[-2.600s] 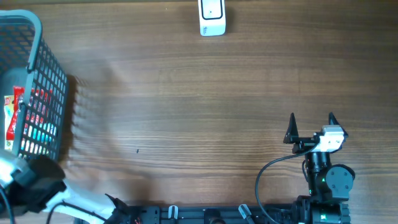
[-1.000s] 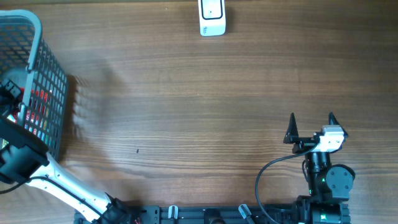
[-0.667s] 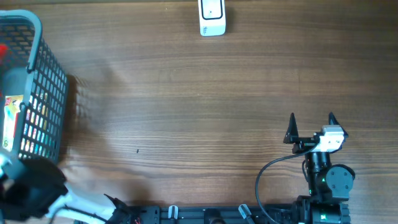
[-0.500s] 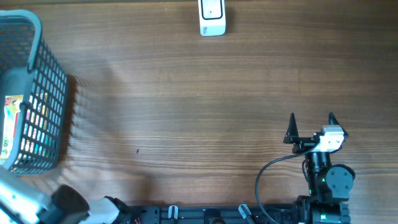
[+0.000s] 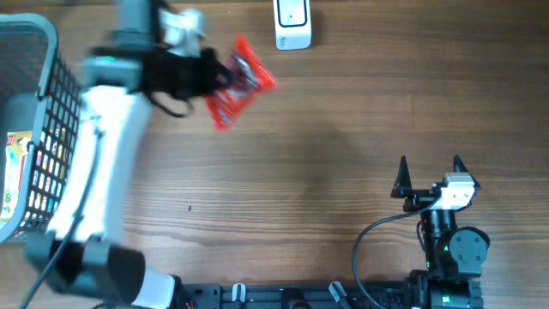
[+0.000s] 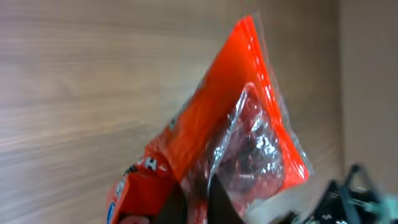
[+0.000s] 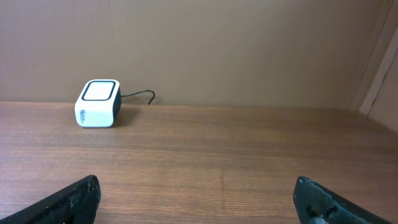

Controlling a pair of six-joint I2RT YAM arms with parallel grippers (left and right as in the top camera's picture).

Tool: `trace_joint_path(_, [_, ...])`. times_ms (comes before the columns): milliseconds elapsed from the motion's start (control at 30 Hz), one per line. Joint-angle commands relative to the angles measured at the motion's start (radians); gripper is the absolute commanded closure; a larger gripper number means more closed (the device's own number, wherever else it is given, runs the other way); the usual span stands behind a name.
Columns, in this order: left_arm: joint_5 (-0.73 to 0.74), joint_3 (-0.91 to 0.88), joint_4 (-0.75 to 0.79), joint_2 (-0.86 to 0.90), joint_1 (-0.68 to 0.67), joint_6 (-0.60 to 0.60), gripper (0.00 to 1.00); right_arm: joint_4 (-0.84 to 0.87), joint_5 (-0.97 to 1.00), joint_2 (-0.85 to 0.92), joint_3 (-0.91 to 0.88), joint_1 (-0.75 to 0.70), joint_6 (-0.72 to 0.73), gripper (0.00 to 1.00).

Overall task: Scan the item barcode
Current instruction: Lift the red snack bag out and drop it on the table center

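Your left gripper [image 5: 208,75] pinches a red packet [image 5: 243,79], print unreadable, near the scanner [image 5: 292,24] at the table's [image 5: 343,129] far edge; right gripper [image 5: 430,165] gapes empty.

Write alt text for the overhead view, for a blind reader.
The left claw holds a red packet over the wooden table, near a white scanner. A grey basket sits far left; the right claw is open.
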Motion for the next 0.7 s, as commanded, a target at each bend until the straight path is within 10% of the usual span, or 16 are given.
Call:
trace_joint_path(0, [-0.014, -0.167, 0.145, 0.123, -0.156, -0.032, 0.96, 0.003, 0.01, -0.006, -0.001, 0.003, 0.013, 0.0])
trace_joint_path(167, [-0.014, -0.195, 0.291, 0.298, -0.261, -0.05, 0.95, 0.003, 0.01, -0.006, -0.001, 0.003, 0.013, 0.0])
trace_joint_path(200, [-0.015, -0.195, 0.297, 0.301, -0.262, -0.05, 0.74, 0.003, 0.01, -0.006, -0.001, 0.003, 0.013, 0.0])
trace_joint_path(233, [-0.018, -0.194, 0.3, 0.301, -0.261, -0.049, 0.23, 0.003, 0.01, -0.006, -0.001, 0.003, 0.013, 0.0])
trace_joint_path(267, [-0.017, -0.185, 0.296, 0.291, -0.247, -0.05, 0.0, 0.003, 0.01, -0.006, -0.001, 0.003, 0.013, 0.01])
trace_joint_path(567, [0.072, 0.184, 0.018, -0.112, 0.142, -0.05, 0.0, 0.003, 0.01, -0.006, -0.001, 0.003, 0.013, 0.0])
trace_joint_path(667, [-0.104, 0.185, 0.016, -0.35, 0.355, -0.053, 0.0, 0.003, 0.01, -0.006, -0.001, 0.003, 0.013, 0.0])
